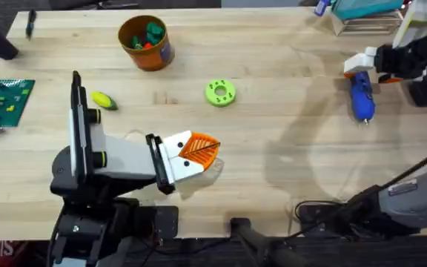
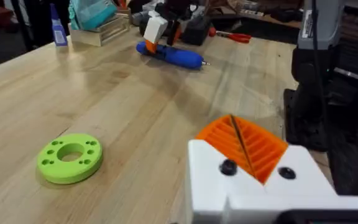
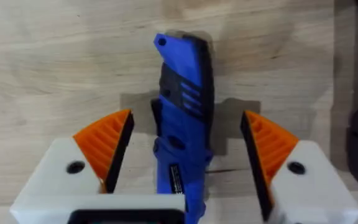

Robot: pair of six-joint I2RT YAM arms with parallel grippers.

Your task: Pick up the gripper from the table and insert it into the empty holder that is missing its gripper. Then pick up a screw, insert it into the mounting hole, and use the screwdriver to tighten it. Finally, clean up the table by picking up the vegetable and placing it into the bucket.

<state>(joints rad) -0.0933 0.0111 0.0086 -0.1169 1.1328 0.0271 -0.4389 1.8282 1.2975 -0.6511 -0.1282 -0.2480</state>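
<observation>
Overhead: left gripper [image 1: 199,150] near front edge, pads pressed together | vegetable [image 1: 104,100] toward left edge | bucket [image 1: 146,42] by far edge | right wrist: right gripper [image 3: 185,140] spread wide astride screwdriver [image 3: 182,124], untouched | left wrist: screwdriver [image 2: 169,55] flat on table [image 2: 123,118] by right edge, bit toward front edge.

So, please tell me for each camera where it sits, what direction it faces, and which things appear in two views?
Overhead: above the table, looking down and forward; the left gripper shows shut at lower left, the right gripper at upper right.
Left wrist: on the left arm, looking across the table past its shut orange pads.
Right wrist: on the right arm, looking down; open pads straddle the screwdriver.
Shared: screwdriver in all three; green disc in overhead and left wrist.
</observation>
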